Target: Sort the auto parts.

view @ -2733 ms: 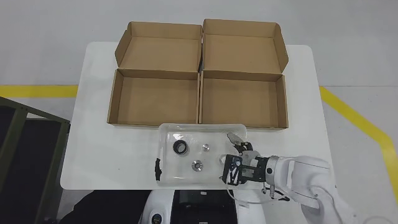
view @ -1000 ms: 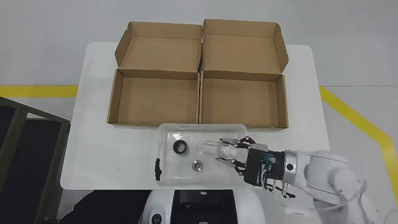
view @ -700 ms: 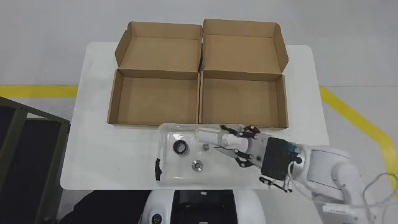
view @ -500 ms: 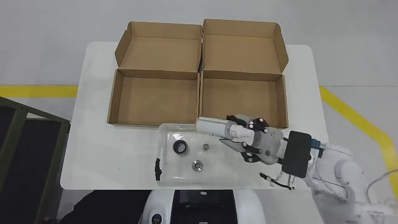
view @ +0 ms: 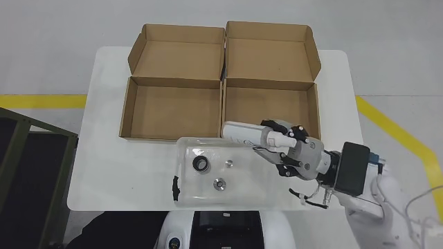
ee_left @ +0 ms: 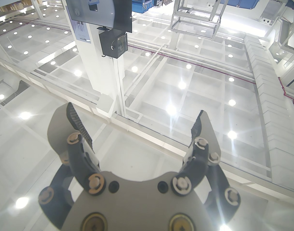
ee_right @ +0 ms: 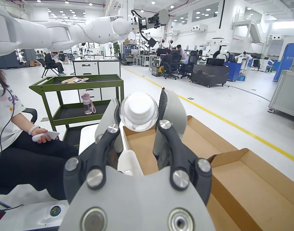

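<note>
Closest to the robot, the clear tray (view: 181, 188) is sitting on the white bench (view: 104, 173). A black ring (view: 201, 164), a small silver part (view: 228, 163) and a round silver part (view: 219, 184) are lying inside it. Just past them, the right pincer (view: 277, 145) is squeezing a white tube (view: 243, 134) by one end and holding it up over the far edge of the tray. The right wrist view is looking along the white tube (ee_right: 139, 115), which is pinched between the two fingers (ee_right: 172, 111).

The tube is lying flat. Its long side is running sideways, sticking out from the pincer toward the robot's left. Right behind it, the right-hand cardboard box (view: 266, 114) is standing open, with the left-hand cardboard box (view: 172, 111) beside it. The tube is lining up with the near wall of these boxes, so the arm is probably needing only a push away from the robot to bring it over the right-hand box.

The left pincer (ee_left: 136, 111) is pointing up at the ceiling, spread wide and holding nothing.
</note>
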Robot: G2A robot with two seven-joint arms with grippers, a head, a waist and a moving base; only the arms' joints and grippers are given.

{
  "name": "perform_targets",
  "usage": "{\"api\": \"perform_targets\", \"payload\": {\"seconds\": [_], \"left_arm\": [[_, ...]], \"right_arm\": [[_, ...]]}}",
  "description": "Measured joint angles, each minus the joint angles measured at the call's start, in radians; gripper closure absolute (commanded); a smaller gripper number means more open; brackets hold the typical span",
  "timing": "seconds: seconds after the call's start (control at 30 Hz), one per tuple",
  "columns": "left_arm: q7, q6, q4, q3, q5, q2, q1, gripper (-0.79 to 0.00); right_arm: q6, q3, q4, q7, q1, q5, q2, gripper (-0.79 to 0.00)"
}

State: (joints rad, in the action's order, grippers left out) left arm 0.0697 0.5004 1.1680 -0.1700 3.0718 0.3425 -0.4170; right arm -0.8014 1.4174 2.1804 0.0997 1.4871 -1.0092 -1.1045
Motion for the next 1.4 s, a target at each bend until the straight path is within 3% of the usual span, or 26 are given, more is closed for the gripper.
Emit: {"api": "perform_targets", "payload": {"seconds": [0.17,0.3,0.83,1.4], "left_arm": [[0.000,0.000,0.000,0.000,0.000,0.000,0.000,-0.785],[0.000,0.000,0.000,0.000,0.000,0.000,0.000,-0.785],[0.000,0.000,0.000,0.000,0.000,0.000,0.000,-0.785],[0.000,0.000,0.000,0.000,0.000,0.000,0.000,-0.785]], "right_arm": [[0.077,0.016,0.013,-0.067,0.004,-0.122,0.002,0.000],[0.151,-0.035,0.007,-0.087,0.005,-0.237,-0.002,0.000],[0.253,-0.201,-0.139,-0.241,-0.110,-0.399,-0.018,0.000],[0.369,-0.281,-0.337,-0.502,-0.330,-0.301,-0.050,0.000]]}}
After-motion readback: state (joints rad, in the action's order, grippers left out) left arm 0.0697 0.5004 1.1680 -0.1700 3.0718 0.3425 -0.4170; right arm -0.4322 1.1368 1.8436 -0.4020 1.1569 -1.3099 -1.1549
